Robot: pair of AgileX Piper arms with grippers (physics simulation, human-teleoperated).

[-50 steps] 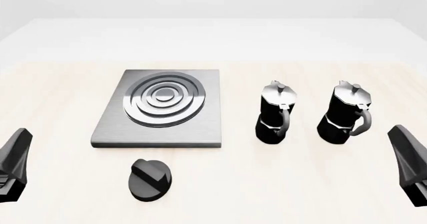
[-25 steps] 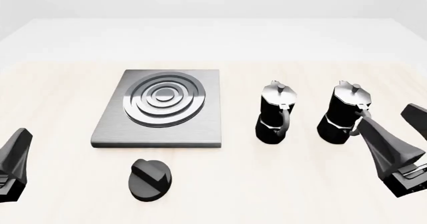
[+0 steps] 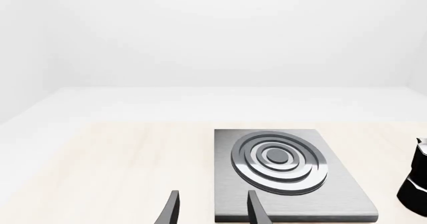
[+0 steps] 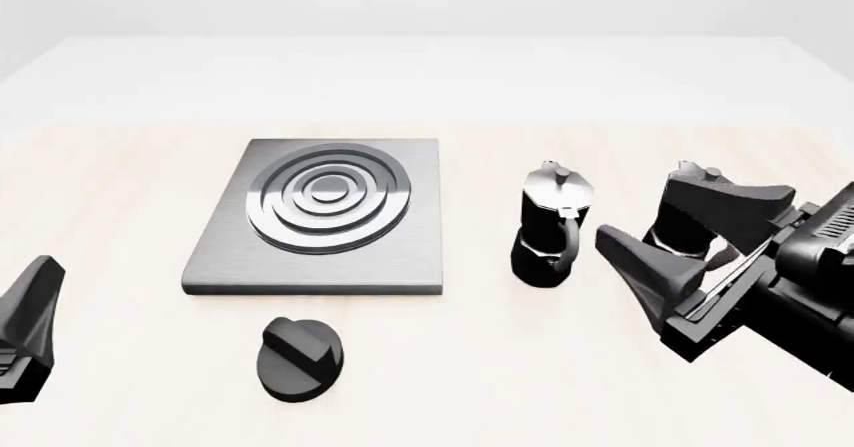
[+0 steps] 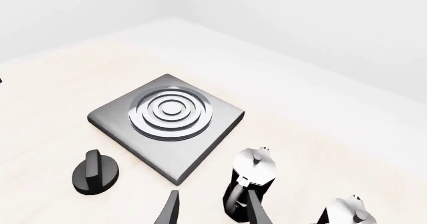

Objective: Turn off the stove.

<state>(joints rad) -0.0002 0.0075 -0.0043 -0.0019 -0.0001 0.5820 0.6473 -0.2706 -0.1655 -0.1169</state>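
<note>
The stove point(image 4: 414, 259) is a flat grey square plate with silver burner rings, left of the table's middle. Its black ridged knob point(image 4: 300, 357) lies apart on the table, in front of the plate. My left gripper point(image 4: 34, 297) sits low at the front left corner, open and empty; in the left wrist view point(image 3: 213, 211) its fingers point at the stove point(image 3: 333, 199). My right gripper point(image 4: 641, 209) is open and empty, raised at the right and turned leftward. The right wrist view shows this gripper point(image 5: 213, 211), the stove point(image 5: 113, 116) and the knob point(image 5: 97, 171).
Two black-and-silver moka pots stand right of the stove: the near one point(image 4: 550, 225) just left of my right gripper, the other point(image 4: 678, 235) partly hidden behind its fingers. Both show in the right wrist view point(image 5: 253, 181) point(image 5: 347, 211). One pot's edge point(image 3: 417, 184) shows in the left wrist view.
My right arm has swung up and left from the front right corner, turning its open fingers toward the moka pots. The left arm, the knob and the pots have not moved.
</note>
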